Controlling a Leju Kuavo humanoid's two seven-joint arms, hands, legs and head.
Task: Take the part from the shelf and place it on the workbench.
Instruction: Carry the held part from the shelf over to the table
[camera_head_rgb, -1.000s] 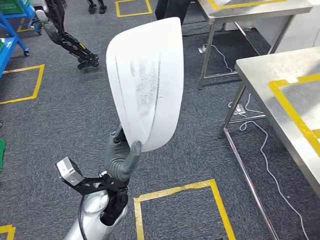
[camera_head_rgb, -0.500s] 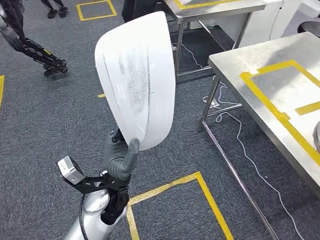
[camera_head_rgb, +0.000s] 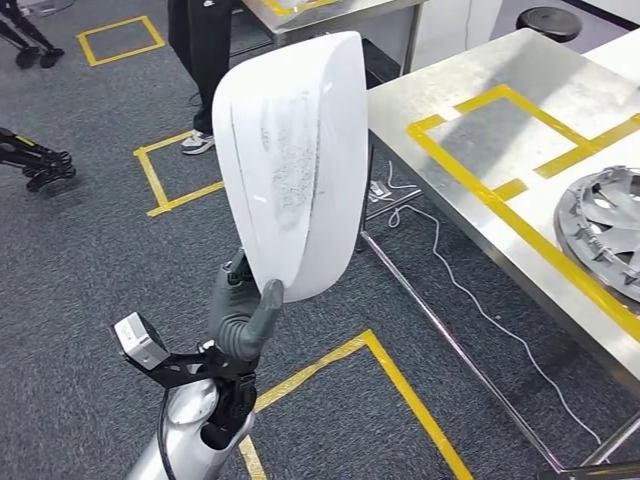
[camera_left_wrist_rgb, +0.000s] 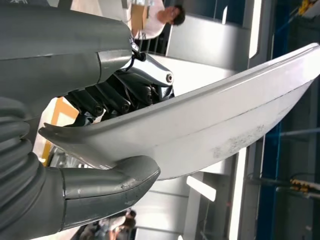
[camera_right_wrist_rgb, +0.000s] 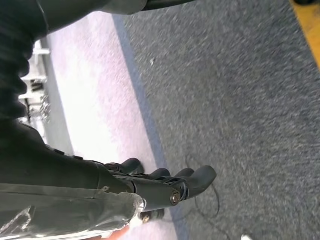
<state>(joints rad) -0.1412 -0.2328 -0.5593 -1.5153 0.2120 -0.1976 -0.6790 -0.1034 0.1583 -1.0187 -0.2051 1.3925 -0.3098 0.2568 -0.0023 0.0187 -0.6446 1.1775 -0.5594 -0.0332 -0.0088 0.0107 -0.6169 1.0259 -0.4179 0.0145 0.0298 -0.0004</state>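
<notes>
An industrial workshop or robot test floor is shown. Dark grey carpet (camera_head_rgb: 90, 260) is marked with yellow taped rectangles (camera_head_rgb: 162, 175). Stainless-steel workbenches on metal legs (camera_head_rgb: 483, 110) are marked with yellow tape outlines, and a silver plastic wheel cover (camera_head_rgb: 604, 225) is laid on one. White cables (camera_head_rgb: 483, 310) are trailed across the floor beneath. A standing person's dark trousers and shoes (camera_head_rgb: 198, 60) are seen.
</notes>
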